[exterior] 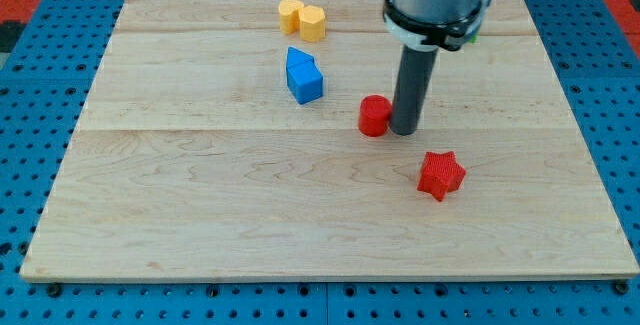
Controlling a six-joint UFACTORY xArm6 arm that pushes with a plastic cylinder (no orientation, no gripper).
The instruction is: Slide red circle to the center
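Note:
The red circle [374,116] is a short red cylinder standing a little right of the board's middle. My tip [405,131] is down on the board right beside the circle's right side, touching it or nearly so. The dark rod rises from there to the arm's grey body at the view's top. A red star [441,174] lies below and to the right of my tip, clearly apart from it.
A blue block [303,75] of angular shape lies up and to the left of the circle. A yellow block [302,19] with two rounded lobes lies near the board's top edge. The wooden board [200,195] lies on a blue pegboard.

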